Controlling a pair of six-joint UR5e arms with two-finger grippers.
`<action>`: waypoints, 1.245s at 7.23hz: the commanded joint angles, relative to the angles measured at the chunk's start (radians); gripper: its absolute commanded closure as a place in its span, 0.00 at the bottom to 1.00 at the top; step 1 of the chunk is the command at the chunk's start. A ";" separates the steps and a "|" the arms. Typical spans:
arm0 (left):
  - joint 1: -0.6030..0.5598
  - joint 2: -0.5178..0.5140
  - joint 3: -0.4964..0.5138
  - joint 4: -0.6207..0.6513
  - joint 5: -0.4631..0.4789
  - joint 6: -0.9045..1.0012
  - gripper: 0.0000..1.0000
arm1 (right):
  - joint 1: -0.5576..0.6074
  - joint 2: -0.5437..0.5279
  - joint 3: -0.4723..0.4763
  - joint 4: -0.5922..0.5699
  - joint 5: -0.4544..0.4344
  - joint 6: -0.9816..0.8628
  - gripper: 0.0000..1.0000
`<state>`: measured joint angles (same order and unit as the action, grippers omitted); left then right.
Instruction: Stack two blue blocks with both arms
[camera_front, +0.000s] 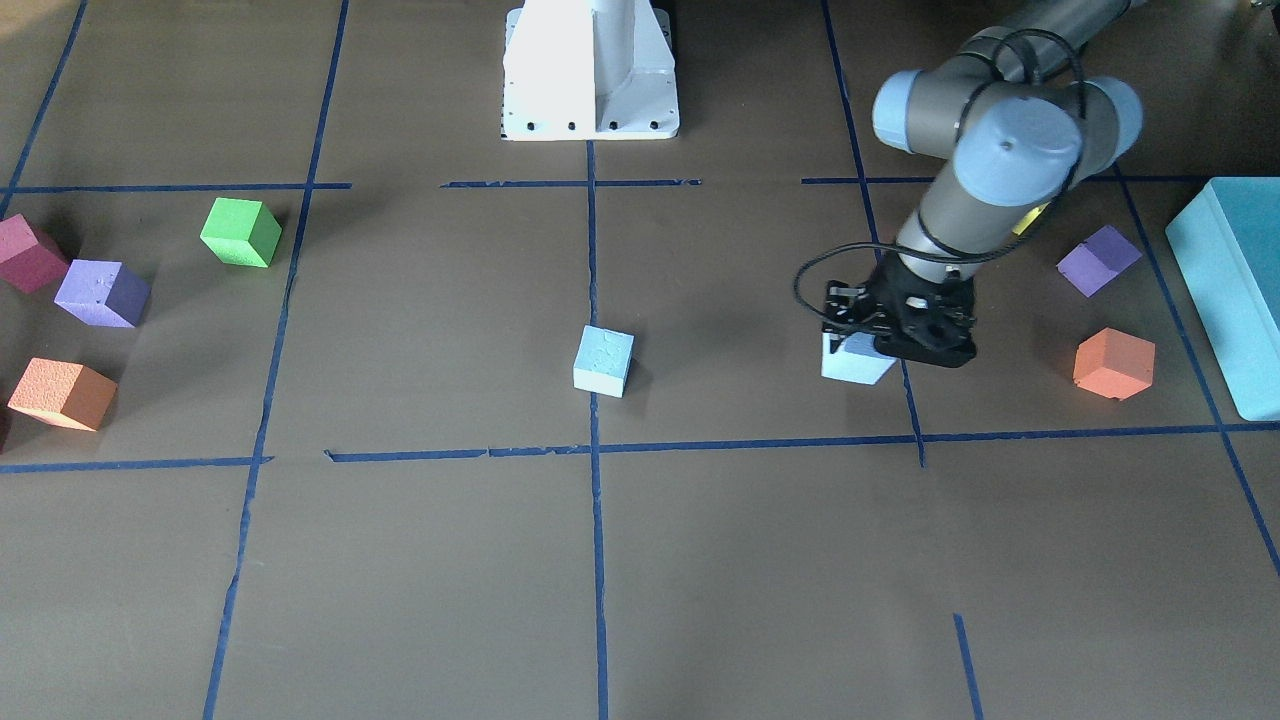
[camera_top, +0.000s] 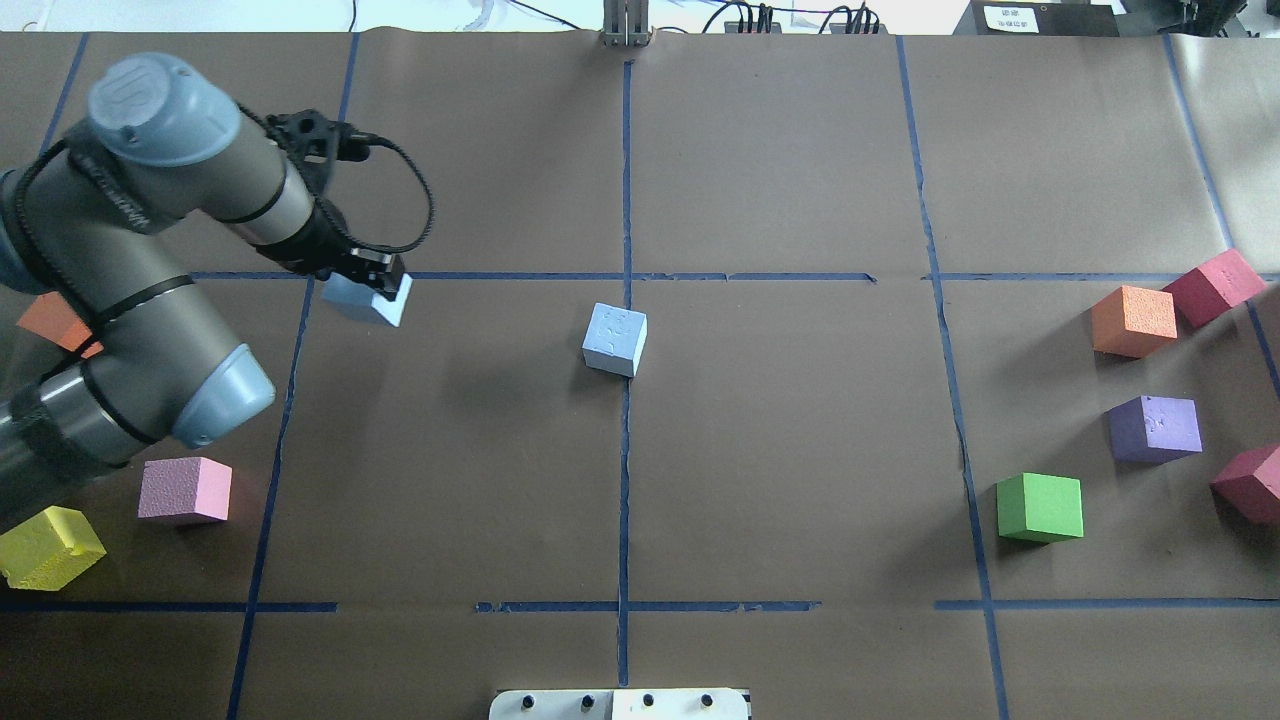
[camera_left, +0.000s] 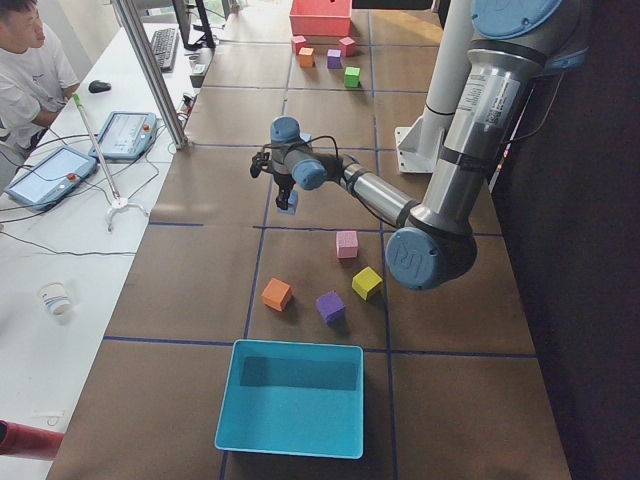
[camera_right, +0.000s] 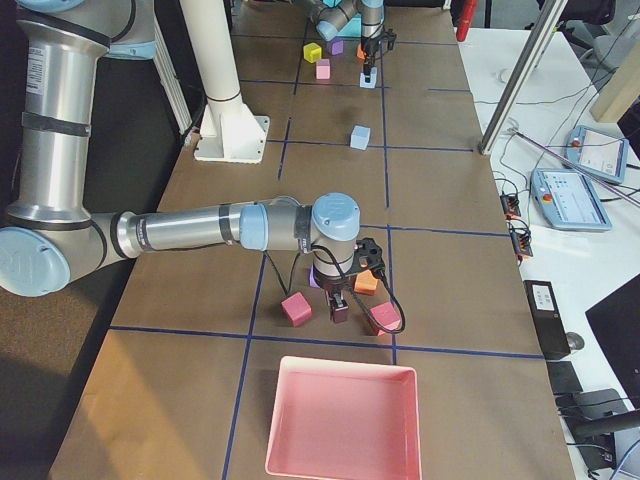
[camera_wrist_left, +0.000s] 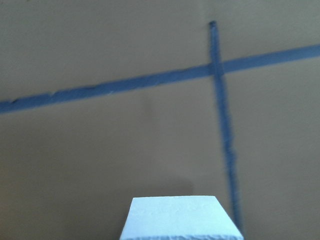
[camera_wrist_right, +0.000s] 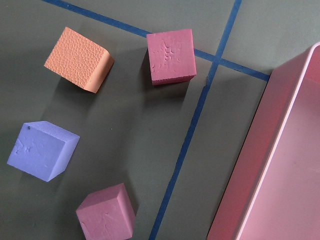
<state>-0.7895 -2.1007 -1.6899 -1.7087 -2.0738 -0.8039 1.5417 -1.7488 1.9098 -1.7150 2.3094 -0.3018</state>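
One light-blue block (camera_front: 603, 361) stands alone at the table's middle, on the centre tape line (camera_top: 614, 339). My left gripper (camera_front: 893, 335) is shut on the second light-blue block (camera_front: 856, 362), gripping its top, low over the table on my left side (camera_top: 372, 300). In the left wrist view that block (camera_wrist_left: 181, 218) fills the bottom centre, with a tape cross behind it. My right gripper (camera_right: 339, 310) shows only in the exterior right view, low among coloured cubes near the pink tray; I cannot tell whether it is open or shut.
A teal box (camera_front: 1235, 290), a purple cube (camera_front: 1098, 260), an orange cube (camera_front: 1113, 362), a pink cube (camera_top: 185, 490) and a yellow cube (camera_top: 45, 547) lie around my left arm. A green cube (camera_top: 1040, 507) and more cubes lie on my right, by the pink tray (camera_wrist_right: 280, 165).
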 joint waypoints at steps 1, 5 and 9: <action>0.093 -0.268 0.101 0.134 0.104 -0.026 0.91 | 0.000 0.000 0.000 0.000 0.001 0.001 0.01; 0.229 -0.436 0.284 0.178 0.198 -0.072 0.88 | 0.000 0.000 0.000 0.000 0.013 0.006 0.01; 0.227 -0.440 0.318 0.173 0.193 -0.063 0.31 | 0.000 0.003 0.000 0.000 0.013 0.006 0.01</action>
<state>-0.5628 -2.5402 -1.3762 -1.5320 -1.8779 -0.8663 1.5417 -1.7468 1.9103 -1.7150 2.3224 -0.2961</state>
